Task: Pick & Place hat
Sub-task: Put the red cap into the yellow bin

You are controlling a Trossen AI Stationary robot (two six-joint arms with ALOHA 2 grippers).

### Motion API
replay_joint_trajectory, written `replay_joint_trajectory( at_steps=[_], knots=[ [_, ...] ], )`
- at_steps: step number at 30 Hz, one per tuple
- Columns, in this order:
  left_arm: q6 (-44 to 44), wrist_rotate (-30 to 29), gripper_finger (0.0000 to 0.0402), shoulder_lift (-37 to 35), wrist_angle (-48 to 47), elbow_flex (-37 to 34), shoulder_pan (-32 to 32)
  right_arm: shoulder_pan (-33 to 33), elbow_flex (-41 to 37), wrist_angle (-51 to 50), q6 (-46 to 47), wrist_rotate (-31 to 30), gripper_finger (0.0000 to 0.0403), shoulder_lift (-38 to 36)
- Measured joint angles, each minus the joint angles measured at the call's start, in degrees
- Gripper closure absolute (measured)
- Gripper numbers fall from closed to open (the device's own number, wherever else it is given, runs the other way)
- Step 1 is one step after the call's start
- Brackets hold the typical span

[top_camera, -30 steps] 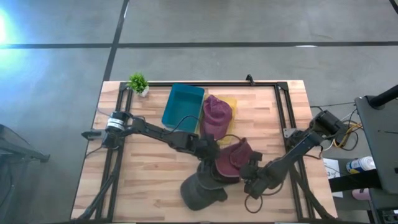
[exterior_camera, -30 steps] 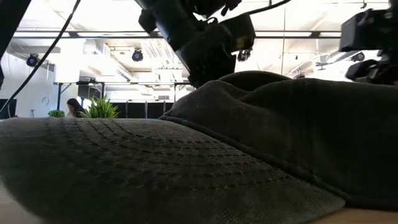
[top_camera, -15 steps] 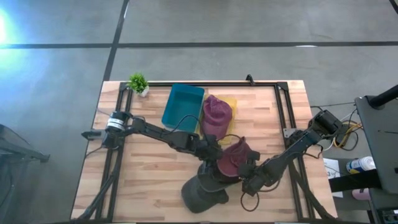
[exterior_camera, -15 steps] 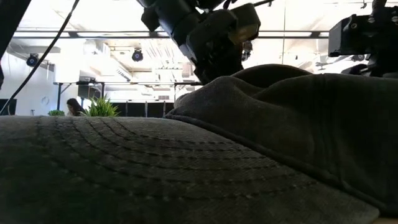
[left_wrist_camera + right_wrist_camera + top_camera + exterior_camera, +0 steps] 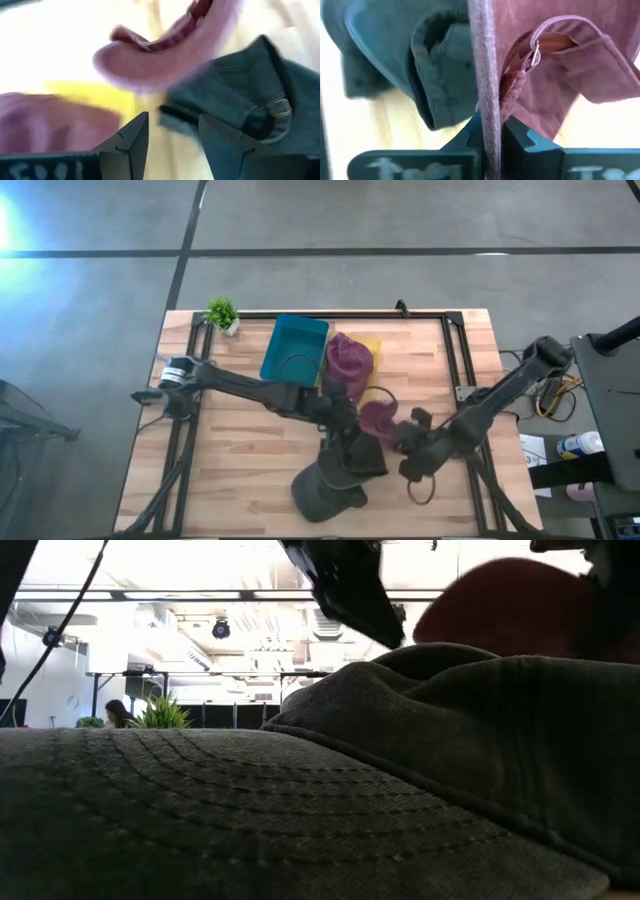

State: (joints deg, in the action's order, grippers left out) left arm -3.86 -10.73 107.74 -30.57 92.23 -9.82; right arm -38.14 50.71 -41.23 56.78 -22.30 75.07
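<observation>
Right gripper (image 5: 408, 442) pinches the maroon hat (image 5: 378, 420), its two dark fingers (image 5: 520, 142) pressed together on a fold of the hat's pink-maroon fabric (image 5: 487, 100), as the right wrist view shows close up; a small metal buckle (image 5: 536, 52) on the hat's strap sits just beyond the fingers. In the high view this hat hangs just beside the gripper, on the side toward the table's middle, and in the low view it shows as a dark red dome (image 5: 510, 610) raised above the dark grey hat (image 5: 300, 800) that fills the foreground. That dark grey hat (image 5: 330, 485) lies on the wooden table (image 5: 240, 460) near the front edge, just beside both grippers. Left gripper (image 5: 350, 442) is close to the right one, directly over the back of the grey hat; its fingers (image 5: 132, 137) are spread, with a gap between them, and nothing sits in that gap. Past them the left wrist view shows the grey hat's strap with a brass buckle (image 5: 279, 106) and the maroon hat's open rim (image 5: 165, 50) farther on. Beyond the left gripper, toward the far side of the table, a second maroon hat (image 5: 347, 362) rests on a yellow item (image 5: 371, 348), beside a teal bin (image 5: 295, 350). A small green plant (image 5: 222, 313) stands at the far left corner.
</observation>
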Motion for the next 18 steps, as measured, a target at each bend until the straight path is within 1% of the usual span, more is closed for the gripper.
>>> replay_joint_trajectory(
  at_steps=[4, 7, 9, 12, 13, 15, 18],
  knots=[
    [0.40, -8.03, 0.0234, -6.30, -2.84, 0.02, 0.00, 1.06, -2.11, 1.17, 4.95, 0.37, 0.0379, -9.31],
    [2.69, -13.24, 0.0234, -10.87, -3.99, -0.26, 0.02, 2.47, -4.44, 7.41, 5.85, 0.87, 0.0379, -16.41],
    [5.46, -15.43, 0.0234, -13.59, -4.32, -0.48, 0.00, 3.51, -6.61, 12.88, 5.07, 0.36, 0.0379, -20.58],
    [10.20, -16.09, 0.0234, -16.64, -5.37, -0.50, 0.11, 5.21, -9.97, 20.75, 4.29, -0.35, 0.0379, -26.19],
    [11.44, -16.19, 0.0234, -17.26, -5.93, -0.50, 0.11, 5.82, -11.46, 23.62, 4.14, 0.46, 0.0380, -27.79],
    [12.98, -15.73, 0.0234, -17.71, -6.43, -0.55, 0.11, 7.29, -14.50, 28.56, 4.42, 4.89, 0.0380, -30.06],
    [10.04, -12.03, 0.0234, -17.81, -3.97, -0.68, 0.15, 9.12, -17.51, 29.06, 6.30, 12.49, 0.0380, -30.81]
  ],
)
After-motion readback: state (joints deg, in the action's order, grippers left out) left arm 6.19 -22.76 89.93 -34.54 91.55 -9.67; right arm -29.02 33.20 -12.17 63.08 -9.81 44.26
